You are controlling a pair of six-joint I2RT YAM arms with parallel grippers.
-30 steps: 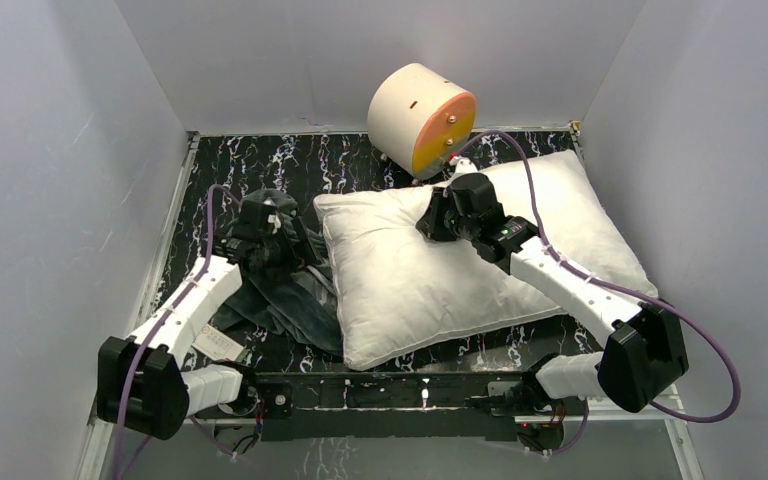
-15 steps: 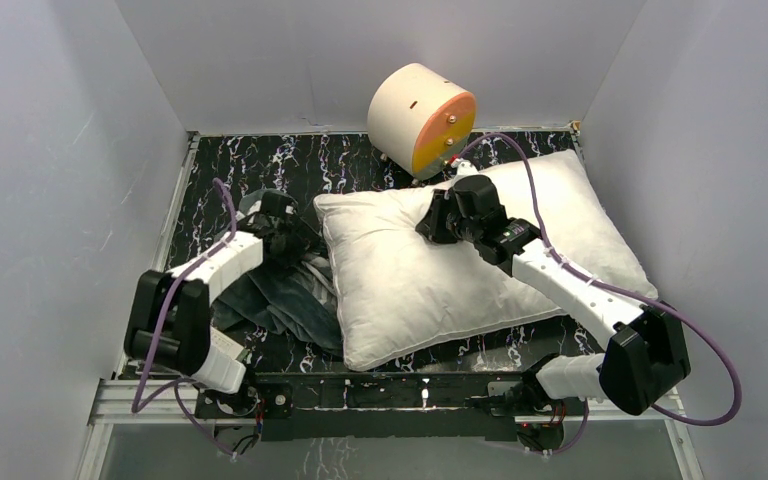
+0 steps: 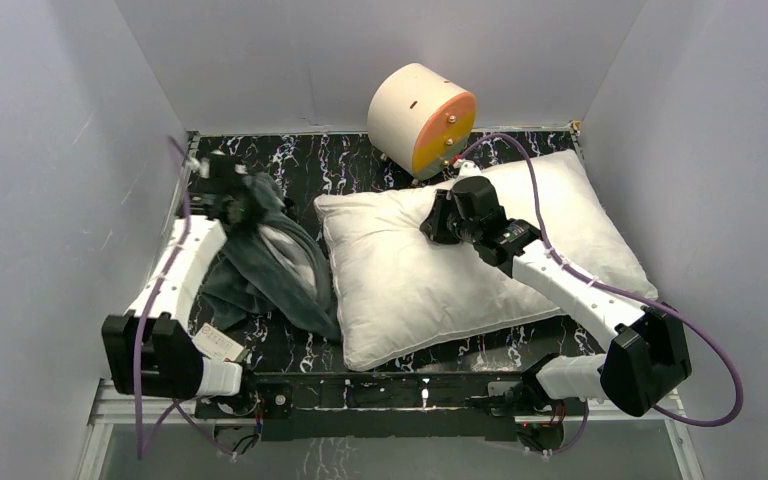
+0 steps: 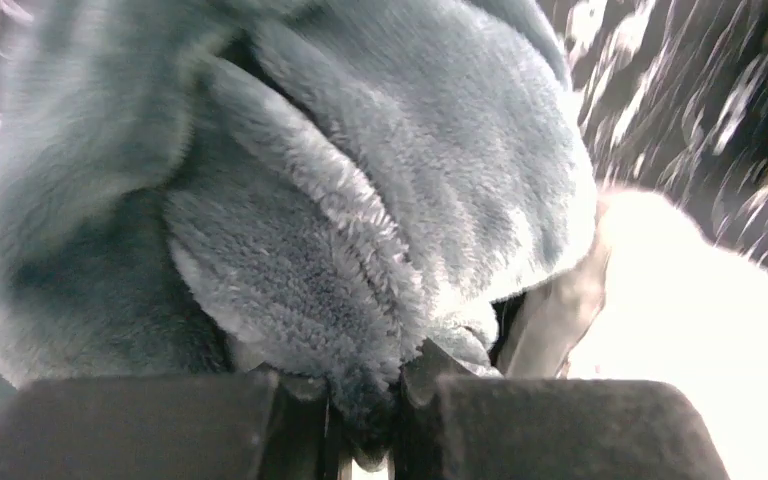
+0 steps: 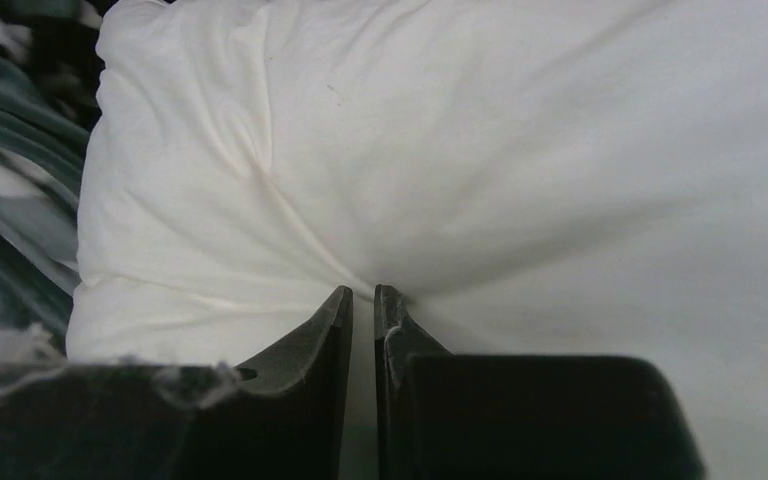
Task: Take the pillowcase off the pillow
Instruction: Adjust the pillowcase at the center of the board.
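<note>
My left gripper point(image 4: 365, 425) is clamped tight on a fold of the grey plush pillowcase point(image 3: 275, 270). The pillowcase sits bunched at the left of the top view, drawn up toward the upper left corner of the table point(image 3: 340, 165), its right edge touching the pillow point(image 3: 410, 285). The pillow lies bare across centre and right. My right gripper point(image 5: 363, 305) is narrow, pinching a tuck of pillow cloth. A cylinder point(image 3: 422, 120) sits at the top centre.

Dark grey pillowcase point(image 3: 260, 270) — plain white pillow point(image 3: 400, 290) — black tabletop point(image 3: 330, 165), white-veined; cream-and-orange cylinder point(image 3: 415, 115).
</note>
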